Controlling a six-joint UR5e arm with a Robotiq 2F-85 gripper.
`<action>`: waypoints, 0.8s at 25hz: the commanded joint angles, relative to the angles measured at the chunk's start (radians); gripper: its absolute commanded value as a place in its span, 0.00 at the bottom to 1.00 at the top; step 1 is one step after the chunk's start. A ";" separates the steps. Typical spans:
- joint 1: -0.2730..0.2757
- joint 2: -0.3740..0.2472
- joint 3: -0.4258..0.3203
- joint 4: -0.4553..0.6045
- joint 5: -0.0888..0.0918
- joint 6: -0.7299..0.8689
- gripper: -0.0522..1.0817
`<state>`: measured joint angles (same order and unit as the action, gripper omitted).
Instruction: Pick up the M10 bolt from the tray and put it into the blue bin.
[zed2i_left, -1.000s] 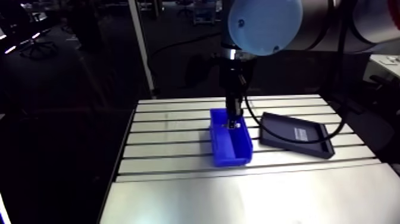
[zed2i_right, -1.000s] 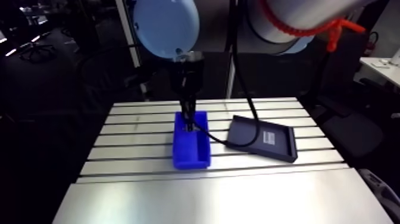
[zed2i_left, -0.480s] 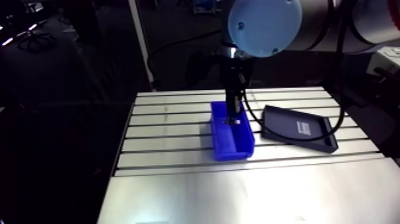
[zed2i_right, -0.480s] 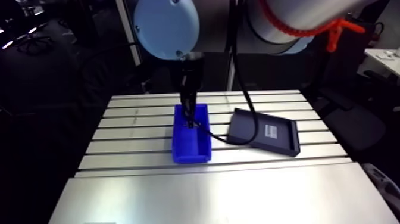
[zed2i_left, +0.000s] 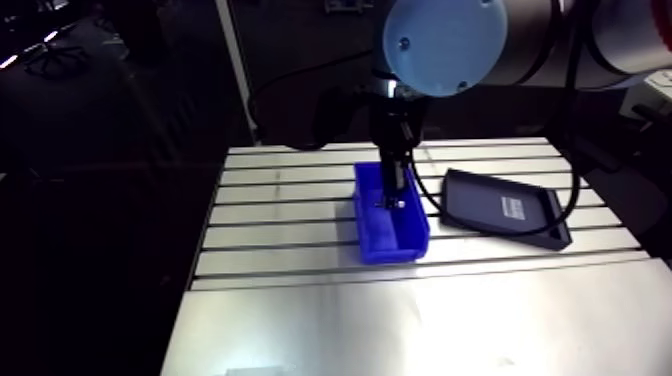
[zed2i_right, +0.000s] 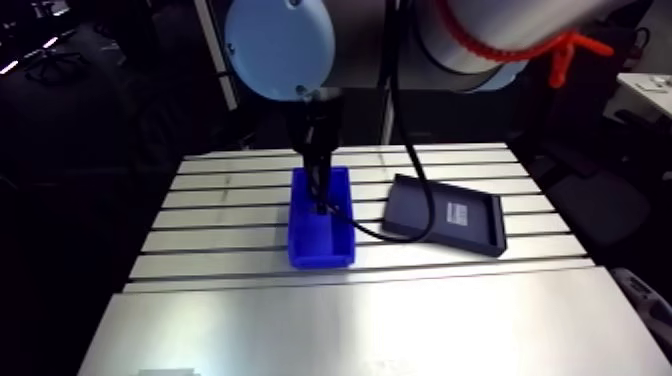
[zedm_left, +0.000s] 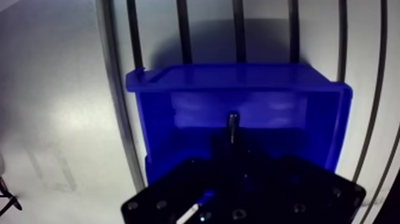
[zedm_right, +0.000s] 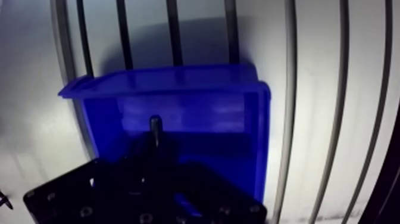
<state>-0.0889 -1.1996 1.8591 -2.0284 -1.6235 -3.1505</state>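
1. One step is in hand: releasing the M10 bolt (zedm_left: 233, 121) into the blue bin (zed2i_left: 388, 250). By the layout, the pick and the transfer look complete.
2. Gripper (zed2i_left: 389, 200) state: the fingers are closed to a narrow gap on the bolt. Its dark shank projects ahead of them over the bin interior. The fingers are dark in the wrist view, so the contact faces cannot be seen.
3. Release procedure: hold the fingertips low and centred between the left and right bin walls. Open only there, so the bolt is unlikely to bounce or roll over the rim. Afterwards, retract straight up to avoid catching a wall.
4. Nearest container: the blue bin lies on the slotted table (zed2i_left: 290, 215), long axis running near to far. No loose part shows on its visible floor. The area under the gripper is hidden.
5. Farther right, apart from the bin: the tray (zed2i_left: 478, 200), dark and shallow, carries a pale label (zed2i_left: 512, 208). No part shows in it.
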 joint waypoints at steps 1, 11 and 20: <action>-0.002 0.029 -0.001 0.000 0.000 0.000 0.92; -0.002 0.042 -0.001 -0.019 -0.002 -0.001 0.81; -0.006 0.036 -0.002 -0.010 0.000 -0.001 0.37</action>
<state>-0.0938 -1.1606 1.8572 -2.0403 -1.6231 -3.1519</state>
